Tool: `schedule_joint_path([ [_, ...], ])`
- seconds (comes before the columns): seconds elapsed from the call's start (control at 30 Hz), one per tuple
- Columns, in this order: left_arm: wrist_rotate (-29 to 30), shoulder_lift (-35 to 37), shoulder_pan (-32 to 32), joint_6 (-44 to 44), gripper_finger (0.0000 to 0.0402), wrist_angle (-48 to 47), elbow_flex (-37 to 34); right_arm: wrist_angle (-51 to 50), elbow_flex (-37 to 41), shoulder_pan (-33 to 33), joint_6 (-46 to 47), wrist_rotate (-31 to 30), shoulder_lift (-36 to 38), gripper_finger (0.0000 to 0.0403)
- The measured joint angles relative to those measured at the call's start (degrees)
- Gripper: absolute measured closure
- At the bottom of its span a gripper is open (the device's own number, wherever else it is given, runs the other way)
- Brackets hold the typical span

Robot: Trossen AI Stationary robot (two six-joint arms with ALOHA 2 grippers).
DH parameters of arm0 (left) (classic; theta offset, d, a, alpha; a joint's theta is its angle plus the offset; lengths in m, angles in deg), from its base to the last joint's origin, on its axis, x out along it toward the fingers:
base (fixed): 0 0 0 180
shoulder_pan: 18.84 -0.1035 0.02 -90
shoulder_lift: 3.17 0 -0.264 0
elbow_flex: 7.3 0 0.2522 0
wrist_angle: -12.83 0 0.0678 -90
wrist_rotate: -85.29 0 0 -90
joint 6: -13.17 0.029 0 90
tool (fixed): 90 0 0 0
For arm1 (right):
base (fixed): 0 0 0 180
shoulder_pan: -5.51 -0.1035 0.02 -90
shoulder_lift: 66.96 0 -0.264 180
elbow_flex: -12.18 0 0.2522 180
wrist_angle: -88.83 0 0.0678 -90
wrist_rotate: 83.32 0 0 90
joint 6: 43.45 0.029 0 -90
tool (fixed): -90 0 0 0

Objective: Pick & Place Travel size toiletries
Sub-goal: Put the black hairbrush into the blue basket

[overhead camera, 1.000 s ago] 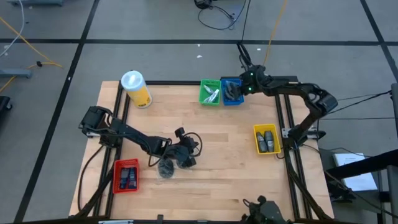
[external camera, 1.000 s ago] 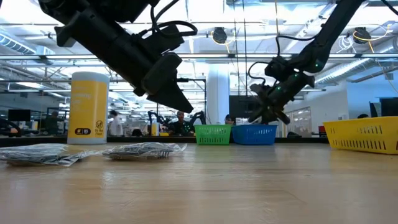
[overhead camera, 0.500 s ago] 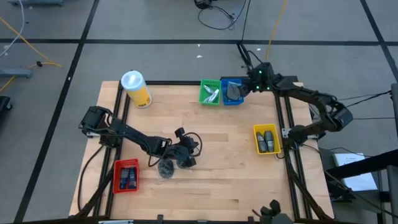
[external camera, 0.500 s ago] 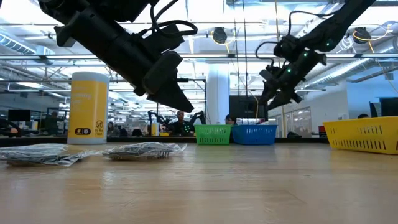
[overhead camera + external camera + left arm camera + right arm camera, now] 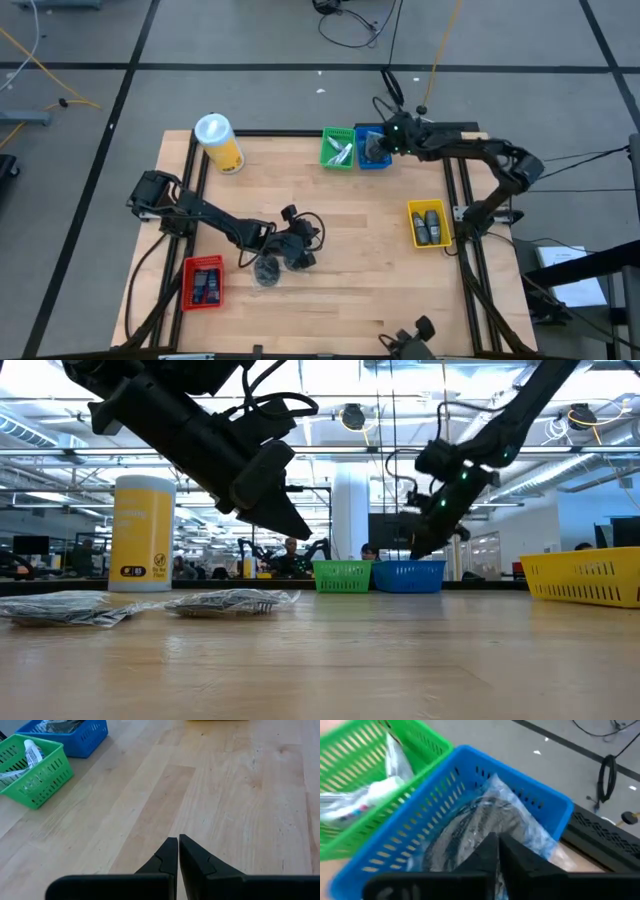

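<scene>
While the right gripper (image 5: 383, 143) hovers over the blue tray (image 5: 372, 160), fingers (image 5: 487, 851) pressed together and empty, a clear-wrapped dark toiletry (image 5: 470, 827) lies inside that tray. Left gripper (image 5: 178, 841), fingers together and empty, hangs above the desk (image 5: 350, 230) well away from the blue tray, over wrapped toiletries (image 5: 232, 601).

Yellow canister (image 5: 220, 143), perhaps white-lidded
</scene>
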Motion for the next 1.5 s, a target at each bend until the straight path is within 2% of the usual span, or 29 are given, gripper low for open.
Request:
schedule_joint_path([
  [0.17, 0.0, 0.0, 0.0, 0.1, 0.0382, 0.0, 0.0, 1.8, 0.0, 0.0, -1.1, 0.1, -4.2, 0.0389],
  [0.33, 0.0, 0.0, 0.0, -0.1, 0.0382, -0.1, 0.0, 1.7, 0.0, -0.5, -4.7, 0.0, -4.7, 0.0386],
  [0.57, 0.0, 0.0, 0.0, 0.1, 0.0382, -0.1, 0.0, 1.5, 0.0, -3.9, -7.1, -0.2, 3.6, 0.0385],
  [0.73, 0.1, 0.0, 0.4, 0.5, 0.0382, -0.4, 0.0, 0.9, 0.2, -9.0, -7.6, -0.4, 10.8, 0.0385],
  [0.83, 0.2, 0.4, 1.5, 2.3, 0.0382, -1.2, 0.0, 1.1, 2.3, -14.7, -7.6, -0.3, 14.5, 0.039],
  [1.0, 0.3, 3.3, 4.1, 2.9, 0.0382, -5.0, 0.0, 4.2, 9.1, -28.2, -7.0, -0.4, 17.7, 0.0401],
  [1.3, -0.2, 5.5, 12.0, 9.5, 0.0382, -10.6, 0.1, 23.5, 21.2, -55.5, -5.9, -8.4, 12.1, 0.0401],
  [1.4, 1.2, 5.5, 13.7, 2.4, 0.0382, -16.1, 0.1, 29.5, 21.5, -61.4, -7.5, -9.1, 7.8, 0.0401],
  [1.5, 0.2, 5.5, 13.1, -10.8, 0.0382, -25.2, 0.1, 37.0, 21.0, -64.9, -10.4, -9.0, 2.2, 0.0398],
])
